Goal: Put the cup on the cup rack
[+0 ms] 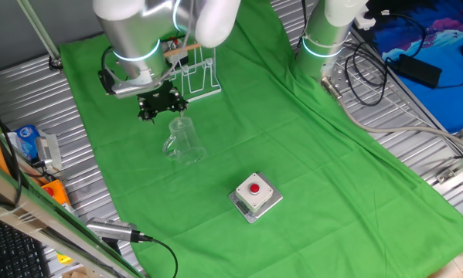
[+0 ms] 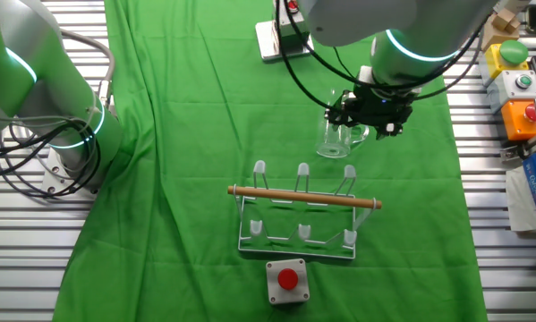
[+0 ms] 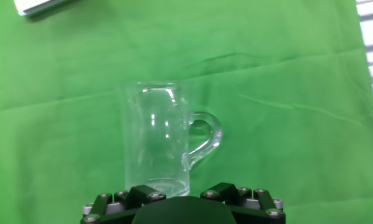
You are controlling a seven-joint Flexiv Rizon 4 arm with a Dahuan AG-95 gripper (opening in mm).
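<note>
The cup is clear glass with a side handle. In the hand view it stretches away from my gripper, base end toward the two black jaw blocks and handle to the right. From one fixed view the cup lies on its side just below my gripper, on the green cloth. The gripper is open just above the cup. The cup rack, white wire with a wooden top bar, stands just behind the gripper. In the other fixed view the cup rack is nearer than the cup.
A red-button box sits on the green cloth toward the front. A second red-button box stands by the rack's base. A second robot base rises at the back right. Boxes and cables line the metal table edges.
</note>
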